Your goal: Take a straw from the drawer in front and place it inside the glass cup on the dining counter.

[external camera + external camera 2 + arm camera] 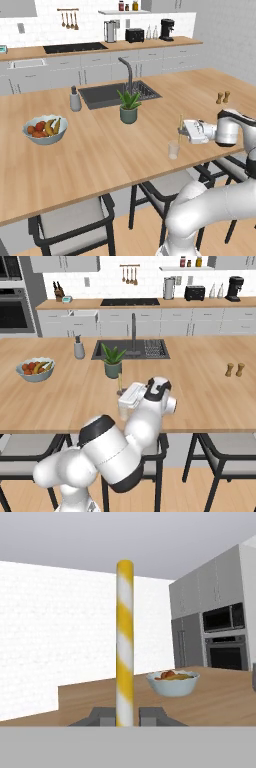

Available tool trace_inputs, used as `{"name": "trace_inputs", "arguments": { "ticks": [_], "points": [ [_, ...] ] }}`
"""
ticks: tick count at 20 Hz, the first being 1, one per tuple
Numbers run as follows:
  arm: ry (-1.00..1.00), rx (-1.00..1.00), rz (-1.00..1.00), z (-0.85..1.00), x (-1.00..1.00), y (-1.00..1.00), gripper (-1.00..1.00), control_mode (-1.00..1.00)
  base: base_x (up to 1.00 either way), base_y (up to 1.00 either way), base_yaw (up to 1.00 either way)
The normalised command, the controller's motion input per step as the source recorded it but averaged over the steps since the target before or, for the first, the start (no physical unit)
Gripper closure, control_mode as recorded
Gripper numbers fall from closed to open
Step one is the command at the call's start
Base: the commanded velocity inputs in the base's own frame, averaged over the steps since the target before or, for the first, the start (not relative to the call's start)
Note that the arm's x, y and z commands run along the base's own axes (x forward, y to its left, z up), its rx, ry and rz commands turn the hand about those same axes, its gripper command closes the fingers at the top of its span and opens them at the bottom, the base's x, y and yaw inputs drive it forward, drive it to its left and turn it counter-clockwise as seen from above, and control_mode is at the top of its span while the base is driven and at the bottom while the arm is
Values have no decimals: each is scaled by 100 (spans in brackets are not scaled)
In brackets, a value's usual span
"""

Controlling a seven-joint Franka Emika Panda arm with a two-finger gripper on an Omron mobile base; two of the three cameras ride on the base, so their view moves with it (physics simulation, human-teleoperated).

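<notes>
My claw (125,716) is clamped on the straw (124,642) — it stands upright between my fingertips, striped yellow and white. I hold it just above the glass cup (173,149), near the dining counter's (100,145) front edge — beyond stands the fruit bowl (172,683).

Flat, even, bright render lighting in all three views; no visible light source, no glare or hotspots. Shadows are weak: only a soft dark patch under the dining counter (100,150) along its near edge, around the chairs (75,225). Both base views are low-res and slightly soft; small items on the far worktop (150,303) are smeary. Hand view is sharper: the straw (124,642) has crisp stripes, the fruit bowl (172,683) is a bit soft. No edge distortion.
</notes>
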Motion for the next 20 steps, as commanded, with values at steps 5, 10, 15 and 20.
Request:
{"name": "trace_inputs", "arguments": {
  "ticks": [5,10,15,20],
  "points": [
    [0,0,0,-26,11,0,100,-100,0,0,0],
    [0,0,0,-12,23,0,100,-100,0,0,0],
    [0,0,0,-17,13,-6,100,-100,0,0,0],
    [0,0,0,-20,0,-26,100,-100,0,0,0]
  ]
}}
